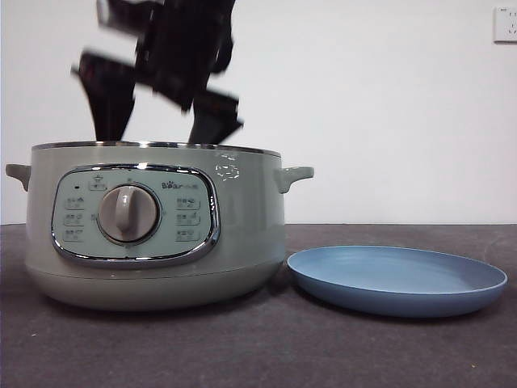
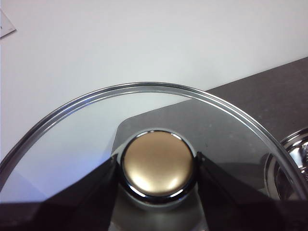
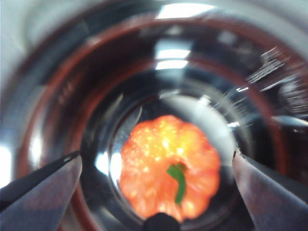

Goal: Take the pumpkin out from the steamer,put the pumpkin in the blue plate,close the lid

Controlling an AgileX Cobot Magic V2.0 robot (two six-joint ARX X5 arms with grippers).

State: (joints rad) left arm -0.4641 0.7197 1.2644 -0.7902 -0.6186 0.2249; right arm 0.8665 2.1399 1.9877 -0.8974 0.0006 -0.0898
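The pale green steamer [image 1: 153, 226] stands at the left with no lid on it. The orange pumpkin [image 3: 168, 163] with its green stem lies at the bottom of the steel bowl [image 3: 57, 96]. My right gripper [image 3: 156, 155] is open above the pumpkin, one jaw on each side, not touching it. In the front view it [image 1: 161, 129] comes down from above into the steamer's mouth. My left gripper [image 2: 156, 163] is shut on the knob [image 2: 157, 166] of the glass lid [image 2: 144, 87] and holds it off to the side of the steamer, whose rim [image 2: 293, 163] shows. The blue plate [image 1: 396, 279] lies empty, right of the steamer.
The dark grey table [image 1: 258, 347] runs in front of the steamer and plate. A white wall stands behind, with a socket [image 1: 505, 24] at the top right.
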